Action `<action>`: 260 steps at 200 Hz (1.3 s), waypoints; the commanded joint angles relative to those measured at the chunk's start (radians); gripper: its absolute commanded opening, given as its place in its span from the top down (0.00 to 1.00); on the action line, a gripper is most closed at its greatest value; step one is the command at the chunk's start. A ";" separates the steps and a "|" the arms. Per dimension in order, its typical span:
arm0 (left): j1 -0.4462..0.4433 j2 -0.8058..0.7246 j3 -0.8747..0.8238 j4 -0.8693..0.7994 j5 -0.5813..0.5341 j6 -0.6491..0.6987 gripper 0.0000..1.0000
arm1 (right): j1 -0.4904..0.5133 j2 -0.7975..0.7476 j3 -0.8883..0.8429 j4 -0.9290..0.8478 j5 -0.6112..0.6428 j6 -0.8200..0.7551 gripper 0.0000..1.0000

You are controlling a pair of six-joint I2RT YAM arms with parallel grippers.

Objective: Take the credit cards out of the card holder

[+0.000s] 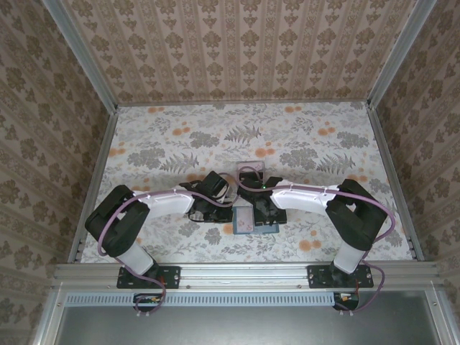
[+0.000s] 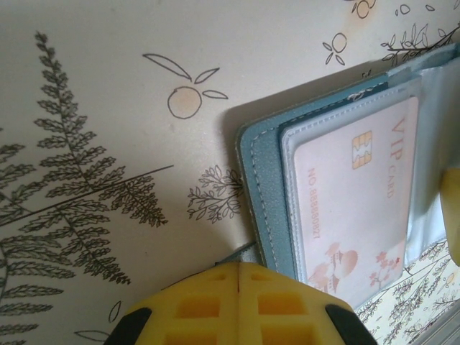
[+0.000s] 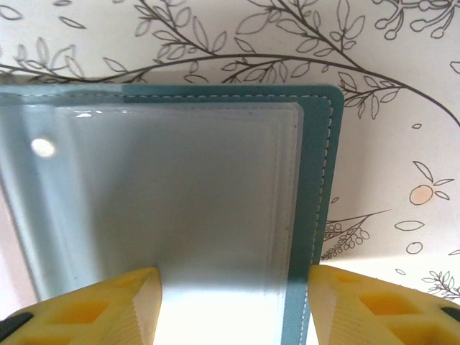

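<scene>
- Table (image 1: pixel 144 136): floral cloth. Both arms converge at its middle, towards the near edge.
- Card holder (image 1: pixel 253 221): teal bifold with a stitched rim, lying open and flat on the cloth between the two wrists, clear sleeves facing up.
- Credit card (image 2: pixel 359 215): pale, marked VIP, chip showing, seated fully inside a clear sleeve in the left wrist view.
- Right gripper (image 3: pixel 233 287): jaws partly open, straddling an apparently empty clear sleeve (image 3: pixel 180 187) and holding nothing.
- Left gripper (image 2: pixel 238 277): fingers pressed together with nothing visible between them, just beside the holder's stitched edge and off the card.
- Assessment: one card already seems to be out, the VIP card not yet. One gripper should pin the holder down. The other should nip only the card's edge at the sleeve mouth and draw it straight along the sleeve. Which end is open cannot be told. The soft holder may lift with the card.
</scene>
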 commanded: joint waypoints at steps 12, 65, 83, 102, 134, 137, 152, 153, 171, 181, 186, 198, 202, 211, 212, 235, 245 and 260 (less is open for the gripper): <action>-0.008 0.042 0.005 -0.078 -0.021 0.014 0.97 | -0.008 -0.030 -0.042 -0.009 0.009 -0.010 0.43; -0.014 0.003 0.022 -0.082 -0.039 -0.016 0.97 | -0.016 -0.139 -0.035 0.003 -0.006 -0.010 0.44; -0.014 -0.012 0.032 -0.084 -0.044 -0.027 0.97 | -0.026 -0.175 -0.045 0.037 -0.049 -0.010 0.45; -0.017 -0.027 0.049 -0.098 -0.053 -0.036 0.97 | -0.039 -0.206 -0.067 0.094 -0.110 -0.004 0.48; -0.032 -0.049 0.071 -0.098 -0.058 -0.060 0.97 | -0.064 -0.235 -0.101 0.200 -0.212 0.012 0.55; -0.035 -0.051 0.073 -0.096 -0.058 -0.062 0.98 | -0.066 -0.236 -0.106 0.212 -0.220 0.013 0.57; -0.045 -0.053 0.085 -0.097 -0.058 -0.072 0.98 | -0.079 -0.237 -0.124 0.250 -0.264 0.021 0.63; -0.044 -0.053 0.085 -0.098 -0.058 -0.073 0.98 | -0.080 -0.237 -0.124 0.250 -0.267 0.022 0.63; -0.055 -0.048 0.093 -0.084 -0.053 -0.085 0.98 | -0.094 -0.231 -0.142 0.328 -0.318 0.029 0.70; -0.060 -0.043 0.092 -0.067 -0.043 -0.091 0.98 | -0.101 -0.227 -0.150 0.355 -0.339 0.034 0.72; -0.061 -0.040 0.092 -0.056 -0.037 -0.097 0.98 | -0.103 -0.224 -0.155 0.369 -0.349 0.037 0.74; -0.065 -0.029 0.087 -0.033 -0.024 -0.105 0.98 | -0.110 -0.216 -0.160 0.397 -0.373 0.043 0.77; -0.065 -0.023 0.086 -0.026 -0.020 -0.107 0.98 | -0.113 -0.211 -0.162 0.405 -0.380 0.043 0.78; -0.067 -0.011 0.082 -0.016 -0.014 -0.110 0.99 | -0.116 -0.202 -0.164 0.420 -0.395 0.045 0.78; -0.066 -0.010 0.082 -0.016 -0.014 -0.110 0.98 | -0.117 -0.200 -0.164 0.422 -0.396 0.046 0.79; -0.067 0.023 0.079 -0.010 -0.009 -0.109 0.99 | -0.123 -0.171 -0.161 0.445 -0.421 0.045 0.80; -0.067 0.033 0.079 -0.020 -0.015 -0.105 0.99 | -0.124 -0.158 -0.160 0.452 -0.427 0.045 0.80; -0.067 0.045 0.078 -0.035 -0.027 -0.097 0.99 | -0.127 -0.140 -0.160 0.461 -0.433 0.045 0.80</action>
